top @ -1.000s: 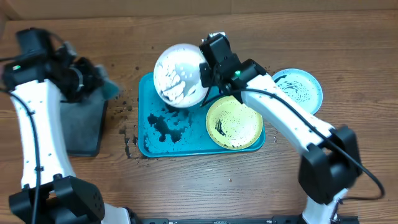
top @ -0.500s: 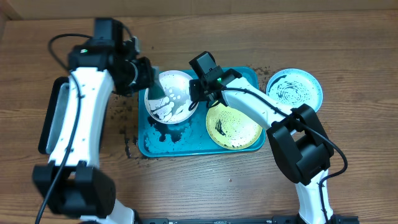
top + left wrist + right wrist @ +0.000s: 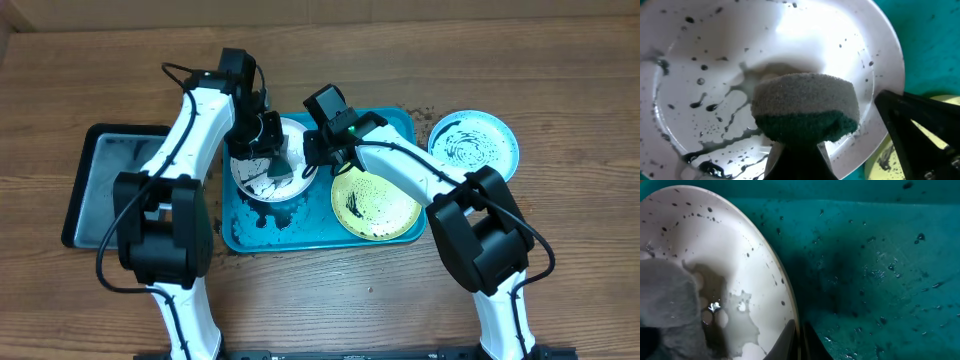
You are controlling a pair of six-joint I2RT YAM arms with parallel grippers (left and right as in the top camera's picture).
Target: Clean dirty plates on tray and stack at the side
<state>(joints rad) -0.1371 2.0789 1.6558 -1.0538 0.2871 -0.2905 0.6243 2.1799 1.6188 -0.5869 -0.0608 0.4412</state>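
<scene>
Left hand [image 3: 270,152] clenched on sponge [image 3: 805,107], pressing it to white plate [image 3: 790,35]. Right hand [image 3: 799,340] pinches that plate's rim, holding it seemingly tilted over tray [image 3: 392,122]. Yellow-green plate [image 3: 375,200] lies in tray, blue plate [image 3: 473,145] on counter [image 3: 560,280] just beside it. All three probably light, stiff plastic, wet and slippery: take them by the rim, firmly. Sponge soft.

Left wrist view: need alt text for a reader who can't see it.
The left gripper holds a grey-and-green sponge against a white plate speckled with dark smears. The right gripper pinches the plate's rim at right, over the teal tray.
</scene>
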